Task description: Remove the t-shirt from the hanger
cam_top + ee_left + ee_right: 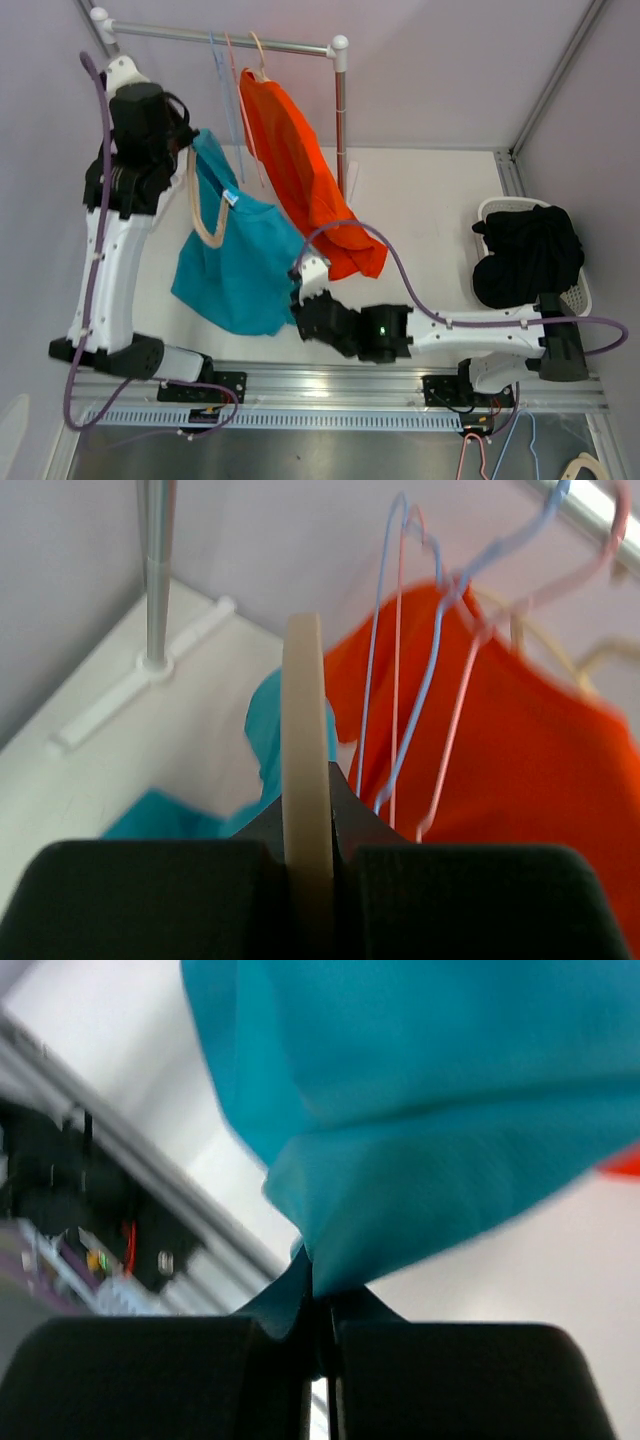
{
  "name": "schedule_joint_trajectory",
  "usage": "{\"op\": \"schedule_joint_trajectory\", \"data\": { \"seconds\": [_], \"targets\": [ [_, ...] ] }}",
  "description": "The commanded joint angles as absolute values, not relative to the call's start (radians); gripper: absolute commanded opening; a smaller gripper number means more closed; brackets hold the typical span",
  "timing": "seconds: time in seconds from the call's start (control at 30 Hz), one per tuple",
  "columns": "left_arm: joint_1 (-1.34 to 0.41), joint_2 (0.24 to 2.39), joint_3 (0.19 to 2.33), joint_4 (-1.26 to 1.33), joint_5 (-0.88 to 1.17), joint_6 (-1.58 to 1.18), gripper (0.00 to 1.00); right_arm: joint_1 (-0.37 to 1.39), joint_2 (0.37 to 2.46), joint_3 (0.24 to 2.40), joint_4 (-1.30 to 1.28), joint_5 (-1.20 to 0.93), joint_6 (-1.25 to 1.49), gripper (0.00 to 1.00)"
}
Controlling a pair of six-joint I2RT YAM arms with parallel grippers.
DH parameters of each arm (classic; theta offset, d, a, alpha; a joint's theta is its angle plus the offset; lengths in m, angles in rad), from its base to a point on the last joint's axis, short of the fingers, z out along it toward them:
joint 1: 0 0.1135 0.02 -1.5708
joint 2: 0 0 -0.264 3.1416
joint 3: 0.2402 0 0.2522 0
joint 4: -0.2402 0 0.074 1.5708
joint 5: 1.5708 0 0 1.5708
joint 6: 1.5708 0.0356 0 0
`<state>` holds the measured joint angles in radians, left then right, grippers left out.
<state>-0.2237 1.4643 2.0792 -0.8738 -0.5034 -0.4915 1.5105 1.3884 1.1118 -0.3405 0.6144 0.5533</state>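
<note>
An orange shirt (305, 170) hangs from a grey rail (220, 38), beside empty blue (432, 670) and pink (455, 725) wire hangers. At the right of the white bench (430, 200), a white basket (581, 292) holds black clothes (525, 255).

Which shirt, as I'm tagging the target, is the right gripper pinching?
The teal shirt, pinched at its lower edge by the right gripper; the orange shirt hangs free on the rail.
</note>
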Motion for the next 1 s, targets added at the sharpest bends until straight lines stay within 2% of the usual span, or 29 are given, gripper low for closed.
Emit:
{"op": "schedule_joint_trajectory", "data": {
  "seconds": [0.0, 0.07, 0.13, 0.3, 0.47, 0.5, 0.57, 0.6, 0.8, 0.9, 0.97],
  "targets": [
    [-0.299, 1.194, 1.858, -0.88, -0.393, -0.549, 0.01, 1.383, 1.446, 1.289, -0.236, 0.543, 0.399, 0.0],
    [-0.302, 1.071, 1.661, -0.825, -0.339, -0.537, 0.01, 1.342, 1.486, 1.34, -0.227, 0.534, 0.336, 0.0],
    [-0.308, 0.944, 1.605, -0.856, -0.325, -0.526, 0.01, 1.284, 1.543, 1.379, -0.216, 0.506, 0.315, 0.0],
    [-0.31, 0.793, 1.586, -0.989, -0.316, -0.483, 0.01, 1.203, 1.676, 1.394, -0.08, 0.427, 0.298, 0.0],
    [-0.31, 0.727, 1.631, -1.095, -0.33, -0.443, 0.01, 1.164, 1.961, 1.595, -0.069, 0.344, 0.291, 0.0],
    [-0.31, 0.718, 1.637, -1.095, -0.347, -0.439, 0.01, 1.163, 2.008, 1.645, -0.089, 0.324, 0.29, 0.21],
    [-0.31, 0.674, 1.617, -1.06, -0.377, -0.422, 0.01, 1.166, 2.156, 1.815, -0.184, 0.298, 0.304, 0.79],
    [-0.308, 0.658, 1.611, -1.04, -0.403, -0.414, 0.01, 1.17, 2.201, 1.862, -0.205, 0.298, 0.31, 0.99],
    [-0.308, 0.629, 1.588, -0.974, -0.454, -0.373, 0.01, 1.198, 2.465, 2.069, -0.305, 0.215, 0.299, 0.99],
    [-0.31, 0.676, 1.608, -0.993, -0.443, -0.376, 0.01, 1.203, 2.509, 2.059, -0.363, 0.167, 0.325, 1.0],
    [-0.308, 0.693, 1.592, -0.962, -0.437, -0.374, 0.01, 1.219, 2.496, 1.97, -0.396, 0.153, 0.333, 0.99]
  ]
}}
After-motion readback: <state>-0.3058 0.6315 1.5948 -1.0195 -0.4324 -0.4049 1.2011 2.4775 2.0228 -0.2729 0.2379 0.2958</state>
